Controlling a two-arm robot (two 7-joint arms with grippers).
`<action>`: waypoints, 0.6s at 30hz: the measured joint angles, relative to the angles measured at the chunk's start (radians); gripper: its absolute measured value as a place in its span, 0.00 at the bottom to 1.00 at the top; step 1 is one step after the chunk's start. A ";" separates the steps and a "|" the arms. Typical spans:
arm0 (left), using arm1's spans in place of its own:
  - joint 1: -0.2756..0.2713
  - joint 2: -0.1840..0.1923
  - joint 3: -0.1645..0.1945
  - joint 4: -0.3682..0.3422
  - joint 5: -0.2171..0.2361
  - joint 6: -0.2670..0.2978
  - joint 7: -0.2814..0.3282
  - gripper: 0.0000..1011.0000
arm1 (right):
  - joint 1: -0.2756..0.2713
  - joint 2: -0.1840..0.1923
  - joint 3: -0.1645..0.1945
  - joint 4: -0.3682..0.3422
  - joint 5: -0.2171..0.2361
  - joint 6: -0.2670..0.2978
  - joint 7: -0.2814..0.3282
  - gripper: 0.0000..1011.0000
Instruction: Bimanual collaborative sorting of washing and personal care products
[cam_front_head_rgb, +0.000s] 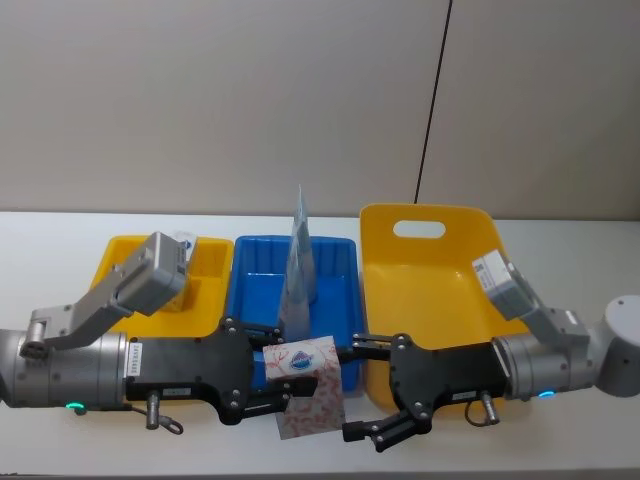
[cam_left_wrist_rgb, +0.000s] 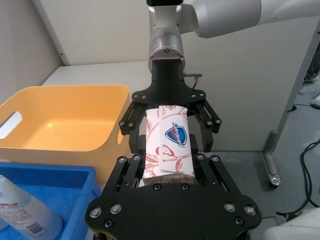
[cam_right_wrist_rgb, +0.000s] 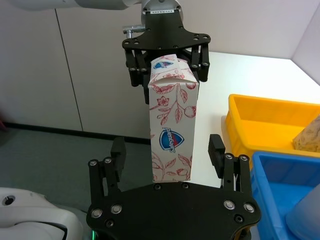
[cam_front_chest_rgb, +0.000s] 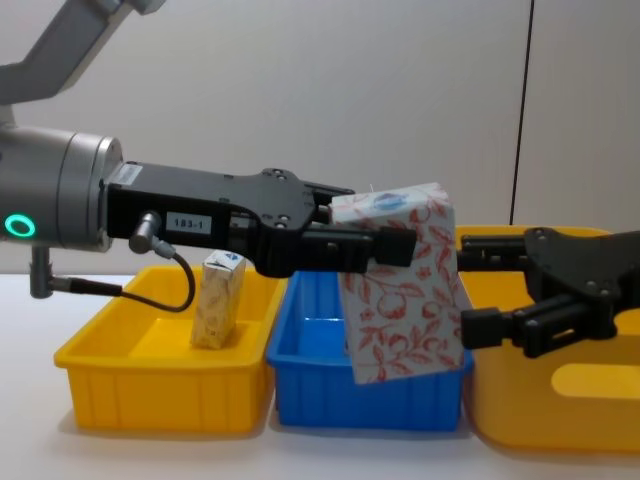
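We see left claw (cam_front_head_rgb: 274, 371) clamped on white box with red leaf pattern (cam_front_head_rgb: 306, 386), mid-air at blue plastic bin's (cam_front_head_rgb: 340, 290) front; right claw (cam_front_head_rgb: 373, 390) spread wide beside it. Handover seemingly pending; yellowish carton (cam_front_chest_rgb: 218, 300), pale-blue pouch (cam_front_head_rgb: 298, 262) already binned.

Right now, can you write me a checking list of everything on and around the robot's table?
Surface: white table with a small yellow bin, a blue bin and a big yellow bin in a row.
Job's things: white box with red leaves held in the air by the blue bin's near edge; yellowish carton upright in the small yellow bin; pale-blue pouch upright in the blue bin.
Clutter: nothing seen.
Hands: left hand shut on the white box; right hand open, fingers either side of the box's other end.
Cables: black cable loop under the left arm.
Surroundings: plain wall.
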 joint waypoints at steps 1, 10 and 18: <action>0.000 0.000 0.000 0.000 0.000 0.000 0.000 0.38 | 0.000 0.000 0.000 0.000 0.000 0.000 0.000 0.99; 0.000 0.000 0.000 0.000 0.000 0.000 0.000 0.38 | -0.001 -0.015 -0.013 -0.006 -0.010 -0.013 -0.033 0.99; 0.000 0.000 0.000 0.000 0.000 0.000 0.000 0.38 | -0.010 -0.023 -0.025 -0.021 -0.021 -0.023 -0.064 0.99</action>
